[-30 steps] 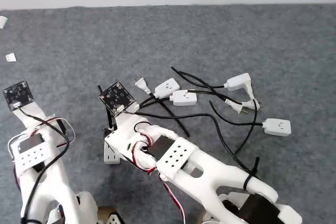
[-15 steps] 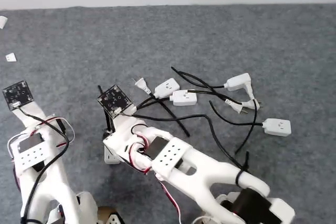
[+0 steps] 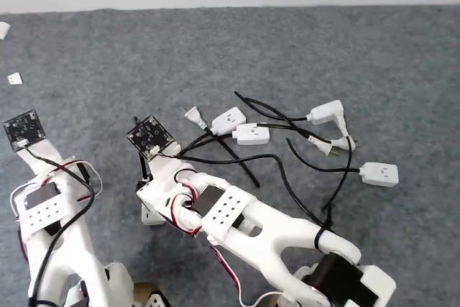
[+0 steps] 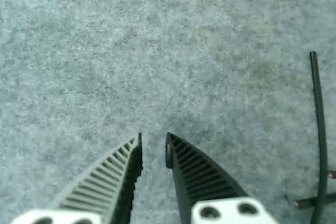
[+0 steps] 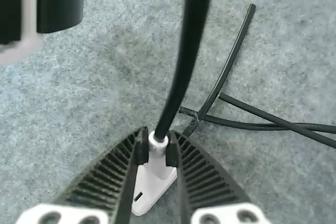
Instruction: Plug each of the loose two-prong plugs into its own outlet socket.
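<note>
One plug (image 5: 152, 182): white wedge-shaped body, round collar, black cord (image 5: 184, 51) out the top. Pinched in right hand (image 5: 156, 131). Left hand (image 4: 153, 136) narrowly spread.

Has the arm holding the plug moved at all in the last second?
Yes. The right arm, gripping a plug, slid leftward in the high view, away from the white outlet socket, which stayed put.

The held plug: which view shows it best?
Right wrist view: the white plug is close, clamped between the fingers. In the high view the arm hides most of it; the left wrist view catches a black cord.
</note>
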Controlling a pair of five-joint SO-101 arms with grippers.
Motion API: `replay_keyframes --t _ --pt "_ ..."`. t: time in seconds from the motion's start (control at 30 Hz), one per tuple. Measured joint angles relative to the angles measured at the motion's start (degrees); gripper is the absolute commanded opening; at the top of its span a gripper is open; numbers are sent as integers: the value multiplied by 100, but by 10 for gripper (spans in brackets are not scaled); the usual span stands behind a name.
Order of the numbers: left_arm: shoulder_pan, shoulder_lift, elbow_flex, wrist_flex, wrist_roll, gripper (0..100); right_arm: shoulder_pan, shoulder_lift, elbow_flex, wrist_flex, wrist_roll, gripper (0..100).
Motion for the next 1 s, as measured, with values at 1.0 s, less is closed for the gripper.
replay_keyframes --t 1.0 --pt "0 0 0 0 0 70 -35 -642 1002 -18 1090 8"
